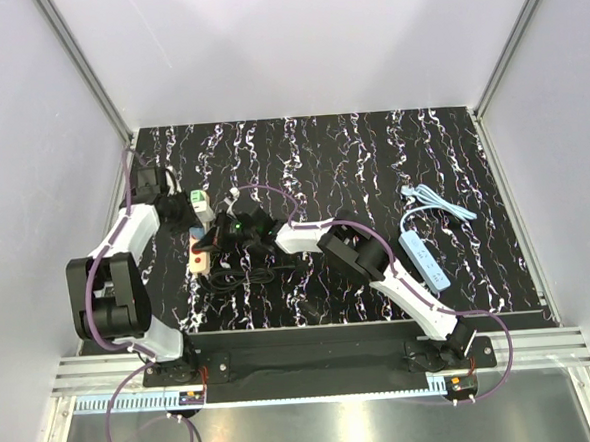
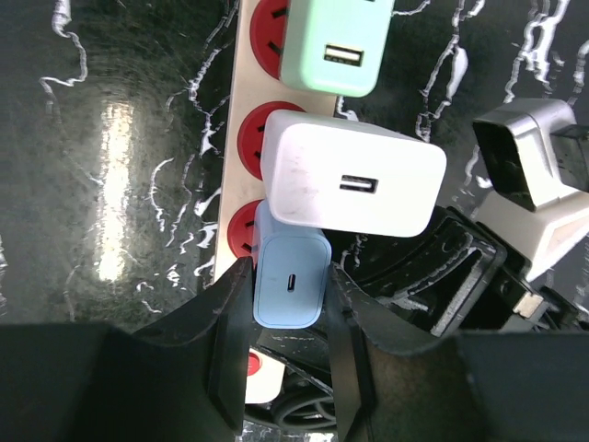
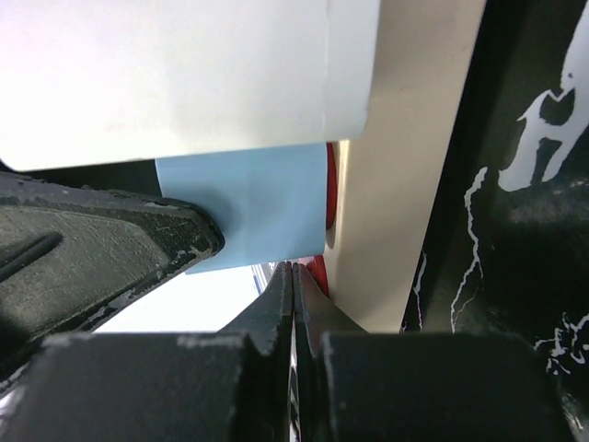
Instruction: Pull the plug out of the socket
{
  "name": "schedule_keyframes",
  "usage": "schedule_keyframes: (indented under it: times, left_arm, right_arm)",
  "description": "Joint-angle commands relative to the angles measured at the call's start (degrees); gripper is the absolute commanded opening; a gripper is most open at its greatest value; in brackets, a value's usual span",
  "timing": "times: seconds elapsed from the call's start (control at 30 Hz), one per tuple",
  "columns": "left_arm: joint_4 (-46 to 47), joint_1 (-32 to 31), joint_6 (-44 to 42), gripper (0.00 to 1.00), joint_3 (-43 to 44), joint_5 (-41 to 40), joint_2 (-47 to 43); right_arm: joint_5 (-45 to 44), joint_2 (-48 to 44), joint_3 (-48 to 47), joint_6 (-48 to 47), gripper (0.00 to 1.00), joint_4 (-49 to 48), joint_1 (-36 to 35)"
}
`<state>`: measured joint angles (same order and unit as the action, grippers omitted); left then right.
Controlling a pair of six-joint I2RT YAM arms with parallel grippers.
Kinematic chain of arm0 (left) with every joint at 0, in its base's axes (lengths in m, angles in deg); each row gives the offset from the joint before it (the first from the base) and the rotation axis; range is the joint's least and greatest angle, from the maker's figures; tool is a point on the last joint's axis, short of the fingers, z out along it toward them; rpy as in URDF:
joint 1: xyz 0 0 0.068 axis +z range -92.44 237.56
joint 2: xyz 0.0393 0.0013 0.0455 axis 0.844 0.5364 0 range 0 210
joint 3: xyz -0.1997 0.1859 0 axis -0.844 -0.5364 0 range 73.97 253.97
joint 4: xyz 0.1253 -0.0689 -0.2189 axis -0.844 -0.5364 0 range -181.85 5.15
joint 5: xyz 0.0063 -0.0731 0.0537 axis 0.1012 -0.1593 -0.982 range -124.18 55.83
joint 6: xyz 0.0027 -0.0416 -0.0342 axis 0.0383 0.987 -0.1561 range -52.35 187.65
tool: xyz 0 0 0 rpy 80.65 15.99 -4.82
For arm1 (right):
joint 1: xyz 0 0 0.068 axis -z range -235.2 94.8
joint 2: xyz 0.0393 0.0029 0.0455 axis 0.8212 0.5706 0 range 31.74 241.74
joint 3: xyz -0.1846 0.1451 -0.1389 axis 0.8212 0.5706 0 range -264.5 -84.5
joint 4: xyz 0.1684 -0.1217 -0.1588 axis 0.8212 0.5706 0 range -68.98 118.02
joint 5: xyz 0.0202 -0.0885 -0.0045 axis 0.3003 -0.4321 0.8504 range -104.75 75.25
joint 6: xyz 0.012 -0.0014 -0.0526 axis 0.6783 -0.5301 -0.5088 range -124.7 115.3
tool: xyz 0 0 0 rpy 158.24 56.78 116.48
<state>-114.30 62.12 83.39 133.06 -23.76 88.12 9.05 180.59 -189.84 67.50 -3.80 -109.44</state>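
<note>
The socket (image 2: 236, 138) is a narrow beige strip with red round outlets, lying left of centre on the table (image 1: 198, 261). Three adapters stand in it. The plug (image 2: 290, 281) is the small pale blue one with a slot port, and my left gripper (image 2: 290, 273) is shut on its two sides. Beside it sit a larger white adapter (image 2: 350, 184) and a mint green one (image 2: 336, 46). My right gripper (image 3: 293, 269) is shut on nothing, its tips against the strip (image 3: 405, 184) at a red outlet just under the plug (image 3: 248, 207).
A light blue power strip (image 1: 423, 258) with a coiled blue cord (image 1: 434, 204) lies at the right. A black cord (image 1: 248, 276) is bundled beside the beige strip. Both wrists crowd together over the strip (image 1: 237, 230). The table is black marble-patterned (image 1: 351, 157), with white walls around.
</note>
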Motion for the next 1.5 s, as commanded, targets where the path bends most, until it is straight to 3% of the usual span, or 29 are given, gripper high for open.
schedule_keyframes:
  times: [0.0,0.33,0.43,0.57,0.83,0.97,1.47]
  left_arm:
    - [3.45,-3.15,3.06,0.00,4.80,-3.73,-6.47]
    - [-3.59,-3.68,6.66,0.00,9.10,-4.08,-2.69]
    - [-4.47,-3.59,6.49,0.00,12.35,-0.50,-0.76]
    - [-1.76,-4.20,3.16,0.00,10.36,3.99,-0.05]
    - [1.41,-4.29,1.74,0.00,0.42,-3.82,-5.93]
    - [1.77,-10.69,2.09,0.00,-1.25,-14.41,-10.68]
    - [5.28,-10.54,9.12,0.00,-6.27,-14.12,-9.02]
  right_arm:
    - [-4.02,4.16,3.21,-3.82,0.00,16.73,-0.25]
    - [-5.42,3.72,2.68,-5.76,0.00,20.86,-0.25]
    - [-5.25,4.16,2.68,-5.50,0.00,21.04,-0.34]
    - [-5.42,3.81,2.68,-5.67,0.00,20.95,-0.25]
    - [-5.33,3.55,2.94,-5.23,0.00,20.95,-0.17]
    - [-5.16,3.72,2.95,-5.14,0.00,20.78,-0.17]
    - [-4.98,3.19,3.47,-4.44,0.00,20.51,-0.17]
